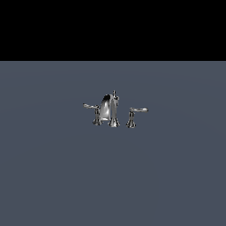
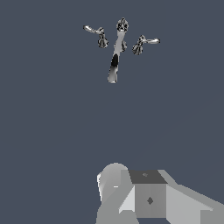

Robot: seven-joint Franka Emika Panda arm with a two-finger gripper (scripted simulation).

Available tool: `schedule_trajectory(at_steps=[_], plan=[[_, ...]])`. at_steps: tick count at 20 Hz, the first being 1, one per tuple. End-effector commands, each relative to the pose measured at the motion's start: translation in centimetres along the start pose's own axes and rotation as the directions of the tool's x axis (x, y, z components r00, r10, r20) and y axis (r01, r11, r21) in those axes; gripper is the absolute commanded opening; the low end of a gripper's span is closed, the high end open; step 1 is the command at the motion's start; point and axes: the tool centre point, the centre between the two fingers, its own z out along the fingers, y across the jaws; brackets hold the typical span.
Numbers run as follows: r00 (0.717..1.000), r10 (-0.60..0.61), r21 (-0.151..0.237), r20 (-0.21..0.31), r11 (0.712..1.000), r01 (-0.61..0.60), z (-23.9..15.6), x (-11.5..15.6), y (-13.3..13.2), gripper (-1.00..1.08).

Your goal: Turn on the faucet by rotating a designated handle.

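1. Three chrome pieces make up the faucet [image 1: 108,110], standing near the middle of a flat grey-blue floor [image 1: 53,176] in the exterior view; black fills the band above the floor.
2. At the exterior view's left stands a lever with a curled tip [image 1: 90,106] on a flared post, close against the spout.
3. Next comes the arched spout [image 1: 106,108], with a small knob [image 1: 114,93] on top.
4. At the exterior view's right stands the handle [image 1: 138,110]; its lever lies roughly level on a short flared post [image 1: 130,122], with a clear gap between it and the spout.
5. No part of the arm shows in the exterior view.
6. In the wrist view the faucet [image 2: 114,57] lies well apart from the gripper [image 2: 148,199]; only grey blocky housing shows, so I cannot tell whether its fingers are spread or pressed together.
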Motion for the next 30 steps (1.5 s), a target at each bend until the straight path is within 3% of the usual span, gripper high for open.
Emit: schedule_trajectory(at_steps=[1, 10, 18, 24, 30], plan=[[1.000, 0.000, 0.000, 0.000, 1.000, 0.000, 0.0, 0.0, 0.0, -1.00], [0.999, 0.049, 0.001, -0.001, 0.999, -0.049, 1.1, 1.0, -0.6, -1.00], [0.984, 0.177, 0.005, -0.005, 0.984, -0.177, 3.8, 3.9, -1.8, -1.00], [0.949, 0.316, 0.010, -0.007, 0.949, -0.316, 6.9, 7.4, -2.7, -1.00], [0.890, 0.456, 0.016, -0.010, 0.890, -0.456, 10.1, 11.2, -3.1, -1.00]])
